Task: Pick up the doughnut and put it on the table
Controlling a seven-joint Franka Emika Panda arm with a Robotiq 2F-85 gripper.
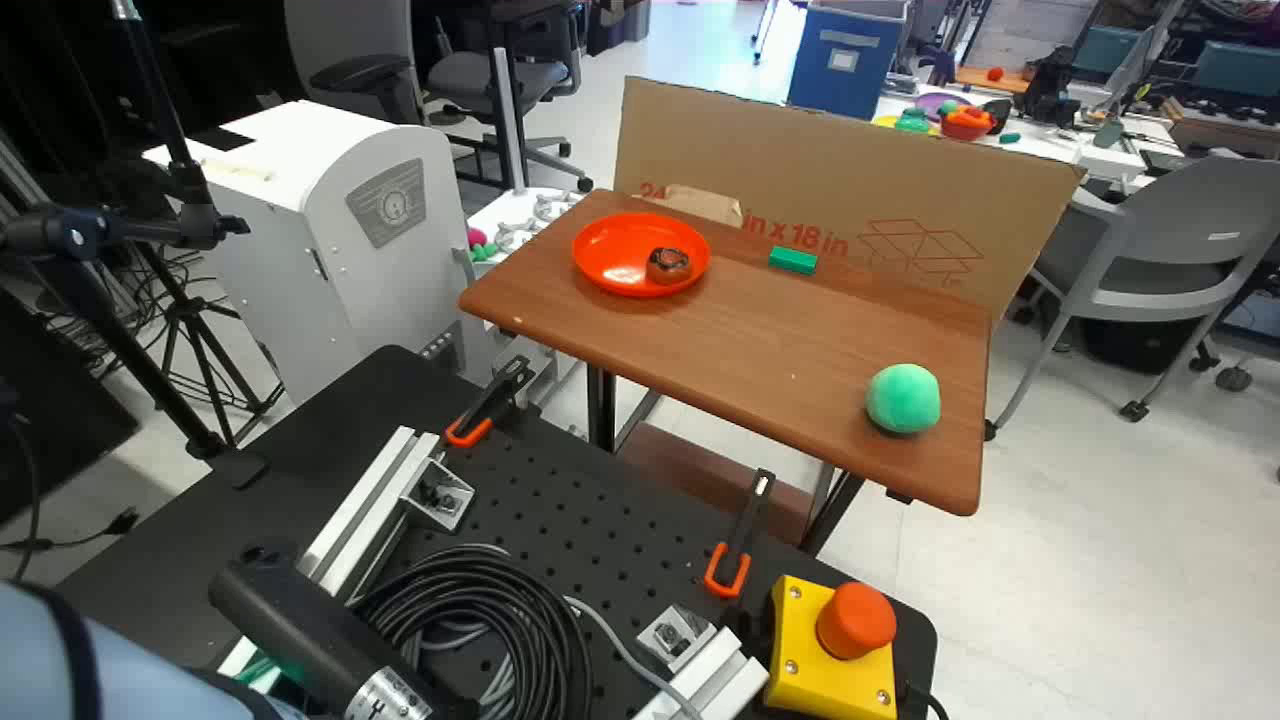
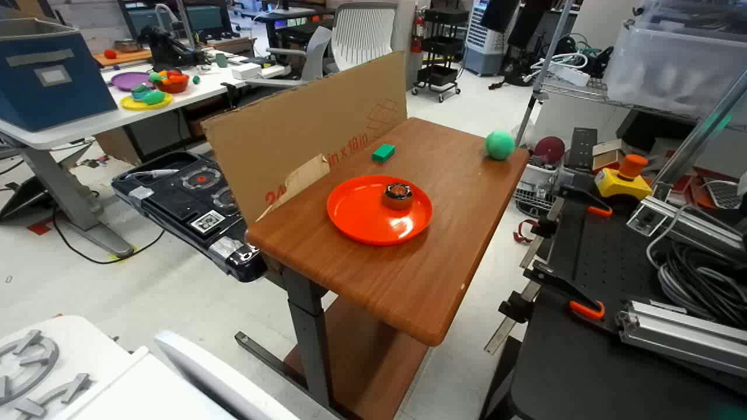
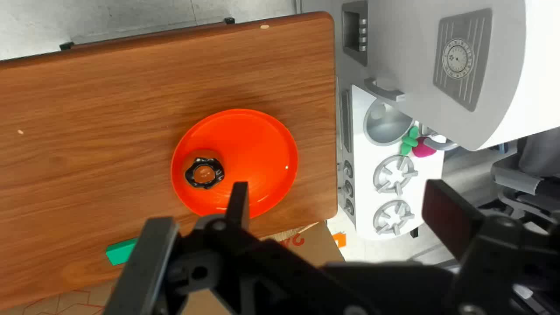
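Most of the left side of the wrist view is table [image 3: 65,153], brown wood that looks like the spot meant for the doughnut [image 3: 203,162]. Beyond that edge, both exterior views show the ball [image 1: 903,398] near one end of the table; being round, it could roll if bumped, so it is best left alone. Next comes the block [image 3: 117,253], lying flat near the cardboard [image 1: 850,180], which stands along one long side, probably as a backstop to keep things from going over.

The doughnut lies flat on the plate [image 3: 262,144], dark face up. It sits off centre, near the rim; I can't tell whether it touches it. The plate holds it off the wood, so I'd judge the whole job is ahead. That place by the rim leaves little room on one side, and a finger could catch the rim and drag the plate along.

Farther right, the gripper [image 3: 339,205] has its fingers well apart with nothing between them, a spread that should suit straddling the doughnut. The gap looks out on the table's corner and the stove [image 3: 396,197], so the next move should be across to the doughnut, then down. The stove stands just beside the table's other end and seems to play no part in this job.
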